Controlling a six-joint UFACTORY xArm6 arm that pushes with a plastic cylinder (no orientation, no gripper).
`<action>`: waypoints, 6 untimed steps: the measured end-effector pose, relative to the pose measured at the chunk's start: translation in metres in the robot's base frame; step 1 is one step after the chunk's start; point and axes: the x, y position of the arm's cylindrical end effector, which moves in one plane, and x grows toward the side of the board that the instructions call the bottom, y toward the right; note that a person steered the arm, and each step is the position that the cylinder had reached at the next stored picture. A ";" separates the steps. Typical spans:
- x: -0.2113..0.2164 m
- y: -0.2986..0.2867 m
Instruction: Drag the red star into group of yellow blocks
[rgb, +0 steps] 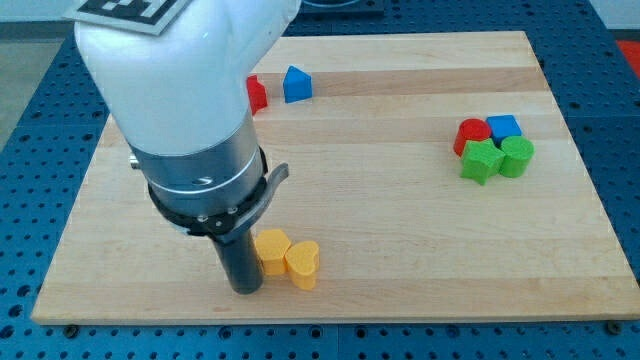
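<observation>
My tip (244, 290) grasps nothing, resting just left of the two yellow blocks (288, 256) at the view's bottom, well apart from the red block (257, 94) (half hidden by the arm, star shape unclear) near the top — probably light, stiff and free-sliding, best pushed from its far side.
</observation>
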 end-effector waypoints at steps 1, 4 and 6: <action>-0.012 -0.078; -0.225 -0.166; -0.302 -0.087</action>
